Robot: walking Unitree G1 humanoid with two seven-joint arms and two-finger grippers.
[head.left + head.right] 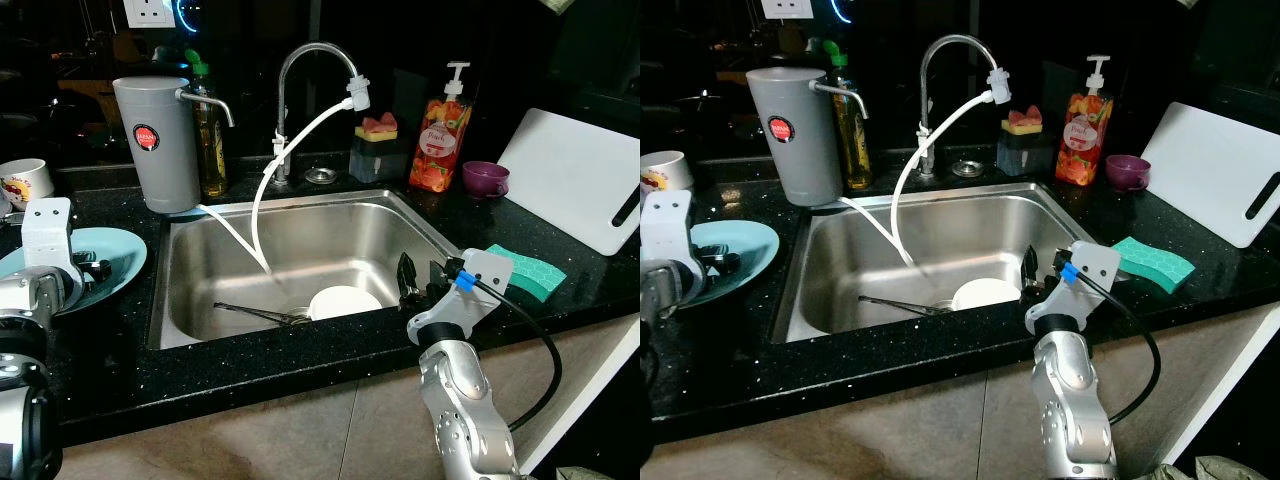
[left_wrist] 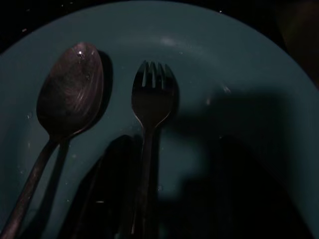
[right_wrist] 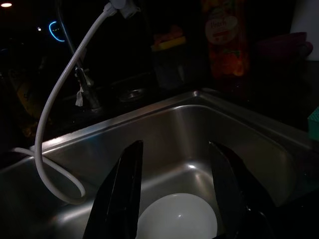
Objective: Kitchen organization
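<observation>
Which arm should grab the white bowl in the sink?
Right. Its open pincer hangs over the sink, above and to the right of the white bowl. The left pincer is over the blue plate.

Item one: white bowl [image 1: 344,301], round, lying in the bottom of my steel sink [image 1: 400,215] near the drain, beside thin dark utensils [image 1: 250,313] that rest flat on the sink floor with their ends toward the drain.

Item two: teal plate [image 1: 120,262], flat on the black counter left of the sink.

Items three and four: metal spoon [image 2: 67,99] and fork [image 2: 152,94], side by side on that plate, not touching, bowl and tines facing up.
</observation>
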